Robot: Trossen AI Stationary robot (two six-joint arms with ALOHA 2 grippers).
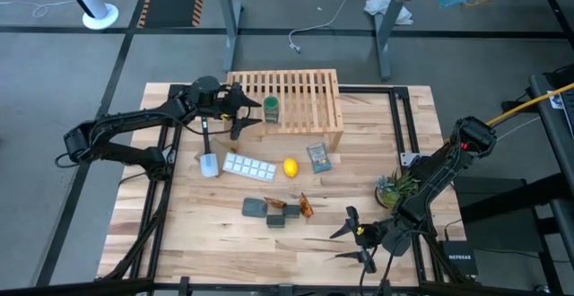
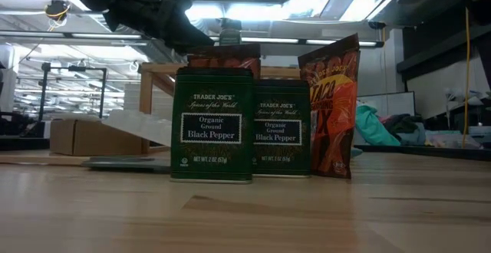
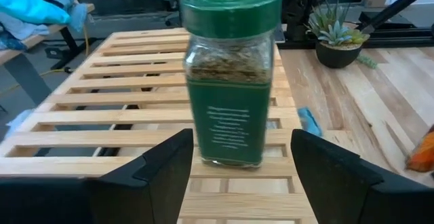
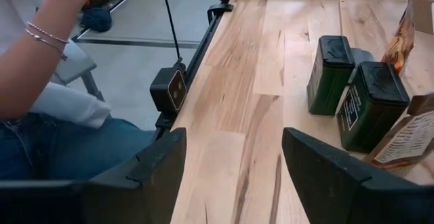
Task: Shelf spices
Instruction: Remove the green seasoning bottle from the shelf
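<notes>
Between the fingers of the left hand (image 3: 237,176), which stand wide apart and clear of the glass on both sides, the jar with green lid (image 3: 230,75) stands upright on the slatted top of the shelf (image 1: 300,108), which stands on its legs on the desk (image 1: 179,215). Bare slats run on past the jar to the shelf's far rim, so there is open wood beyond and to either side of this hand. Nothing is gripped.

The right hand (image 1: 359,233) waits at the desk's near edge, fingers spread wide and empty. Ahead of it lies a clear strip of desk, then two dark square boxes (image 4: 352,88) standing side by side, just beside each other, with two orange-brown packets (image 2: 331,103) close against them; from the low view one packet stands beside the boxes and the other shows only its top behind them. That makes five spices: one on the shelf, four grouped well apart from it.

Between that group and the shelf lie a white tray (image 1: 248,166), a yellow lemon-like thing (image 1: 290,167), a blue-grey flat packet (image 1: 317,158) and a brush-like tool (image 1: 207,152). A dark grey pad (image 1: 255,207) sits beside the boxes, and a small potted plant (image 1: 395,188) stands close to the right arm. Off the desk edge beside the right hand, a person's arm (image 4: 34,61) with bracelets shows.
</notes>
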